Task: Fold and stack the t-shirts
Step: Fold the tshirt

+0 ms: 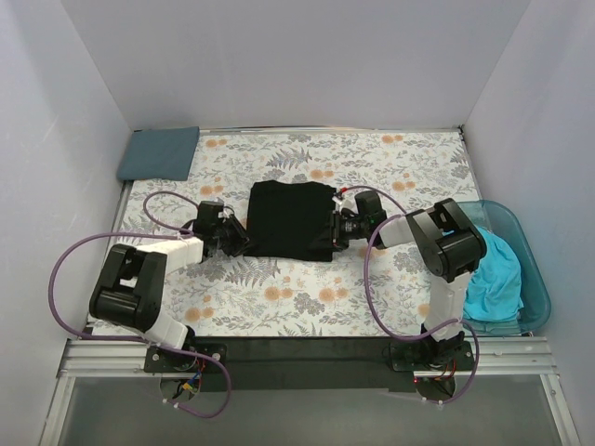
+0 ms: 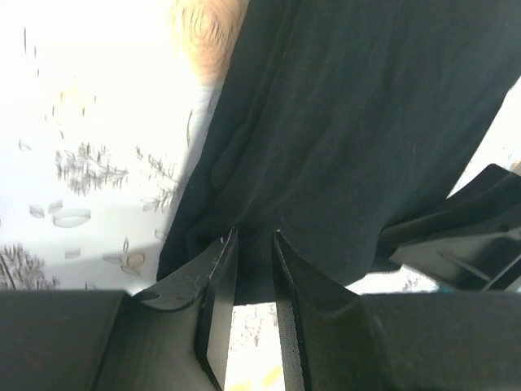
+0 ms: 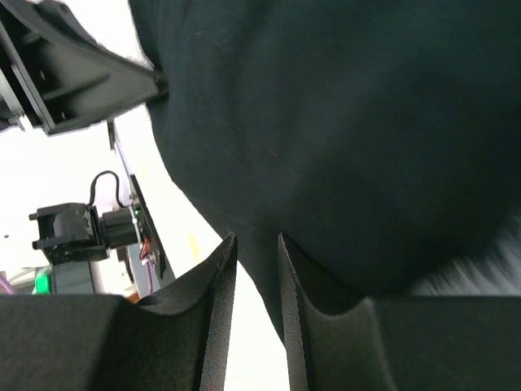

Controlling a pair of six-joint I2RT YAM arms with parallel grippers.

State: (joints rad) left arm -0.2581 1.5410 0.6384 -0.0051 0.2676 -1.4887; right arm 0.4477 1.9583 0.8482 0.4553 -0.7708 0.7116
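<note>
The left gripper (image 2: 254,236) has its two fingers drawn close with a narrow gap, and the lower hem of the black t-shirt (image 1: 293,218) dips into that gap at the tips. Whether the pads are actually pressing the cloth cannot be told. In the overhead view this gripper sits at the shirt's 8 o'clock corner, low over the floral table cloth (image 1: 279,297). The right gripper (image 3: 256,238) stands the same way: fingers nearly together with a fold of the black cloth running down between them, the firmness of the hold not clear. From above it meets the shirt's edge at 3 o'clock. The black shirt lies between the two grippers as a roughly square folded block near the middle of the table, flat on the cloth. Further out, a slate blue-grey t-shirt (image 1: 158,153) rests folded at the table's 10 o'clock corner, well apart from both arms. At 4 o'clock, off the table's right edge beside the right arm, a translucent teal tub (image 1: 532,251) holds a crumpled turquoise t-shirt (image 1: 493,274).
</note>
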